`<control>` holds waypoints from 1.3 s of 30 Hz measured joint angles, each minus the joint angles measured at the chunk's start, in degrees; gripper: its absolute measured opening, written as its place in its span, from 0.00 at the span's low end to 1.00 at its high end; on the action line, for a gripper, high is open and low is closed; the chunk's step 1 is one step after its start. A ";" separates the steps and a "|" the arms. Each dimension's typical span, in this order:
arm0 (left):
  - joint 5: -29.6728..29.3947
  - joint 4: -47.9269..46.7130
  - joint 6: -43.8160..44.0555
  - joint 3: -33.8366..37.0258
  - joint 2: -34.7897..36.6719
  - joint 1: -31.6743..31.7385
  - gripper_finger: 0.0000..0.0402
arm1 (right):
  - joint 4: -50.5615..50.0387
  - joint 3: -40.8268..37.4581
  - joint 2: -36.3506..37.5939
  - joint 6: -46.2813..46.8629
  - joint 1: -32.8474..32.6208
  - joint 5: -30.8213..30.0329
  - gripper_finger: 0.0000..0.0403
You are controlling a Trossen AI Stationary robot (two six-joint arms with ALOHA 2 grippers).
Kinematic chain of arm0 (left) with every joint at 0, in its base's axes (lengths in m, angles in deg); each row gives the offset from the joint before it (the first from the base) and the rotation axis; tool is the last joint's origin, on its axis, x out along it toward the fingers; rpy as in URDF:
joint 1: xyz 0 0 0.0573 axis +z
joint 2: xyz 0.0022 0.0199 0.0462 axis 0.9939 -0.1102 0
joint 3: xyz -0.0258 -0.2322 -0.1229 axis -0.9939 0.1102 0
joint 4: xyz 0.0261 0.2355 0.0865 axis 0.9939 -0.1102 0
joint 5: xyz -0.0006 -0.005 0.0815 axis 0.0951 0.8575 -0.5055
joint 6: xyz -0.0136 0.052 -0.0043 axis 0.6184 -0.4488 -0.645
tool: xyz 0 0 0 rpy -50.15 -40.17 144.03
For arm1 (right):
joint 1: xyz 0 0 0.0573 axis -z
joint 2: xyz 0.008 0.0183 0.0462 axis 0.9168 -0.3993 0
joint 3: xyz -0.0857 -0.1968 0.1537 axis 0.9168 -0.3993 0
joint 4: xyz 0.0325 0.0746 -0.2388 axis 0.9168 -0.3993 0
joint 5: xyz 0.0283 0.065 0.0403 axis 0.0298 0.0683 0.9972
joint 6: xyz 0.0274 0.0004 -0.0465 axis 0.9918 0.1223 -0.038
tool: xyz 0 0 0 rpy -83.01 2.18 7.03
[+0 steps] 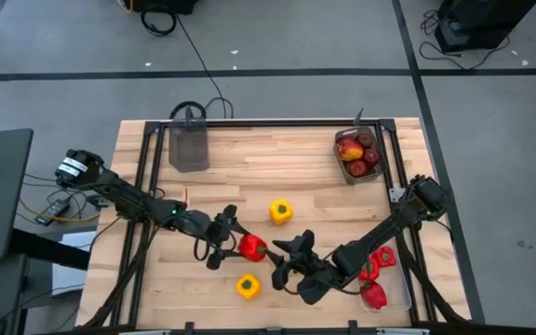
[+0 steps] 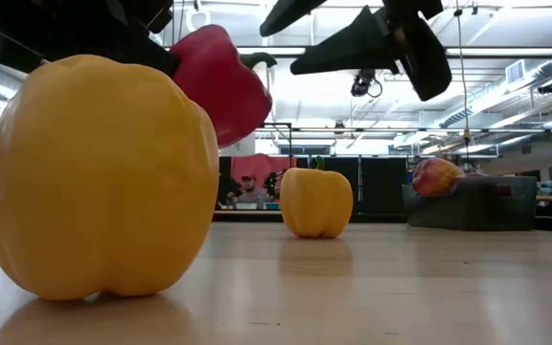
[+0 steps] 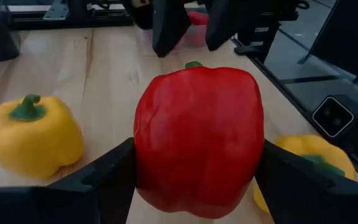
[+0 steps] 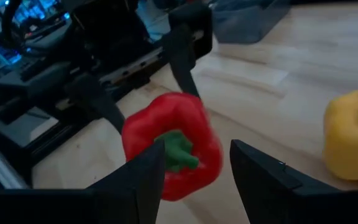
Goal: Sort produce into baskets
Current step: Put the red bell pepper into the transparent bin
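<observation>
Wooden tabletop [image 1: 249, 172], near its front edge: the left gripper [image 1: 234, 245] pinches a red pepper [image 1: 253, 247] aloft, stem pointing at the right gripper [image 1: 285, 256], spread wide just beside it.

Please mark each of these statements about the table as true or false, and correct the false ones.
1. The left hand holds a red pepper. True.
2. The right hand is shut on a yellow pepper. False: it is open, facing the red pepper and holding nothing.
3. Two yellow peppers stand on the table. True: one farther back, one near the front edge.
4. The grey bin at the back left holds apples. False: no produce shows in it; the apples are in the back right bin.
</observation>
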 joint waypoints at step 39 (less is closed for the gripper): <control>2.45 2.01 1.70 0.00 0.00 0.07 0.83 | 5.99 0.07 0.17 -10.75 2.06 11.21 0.06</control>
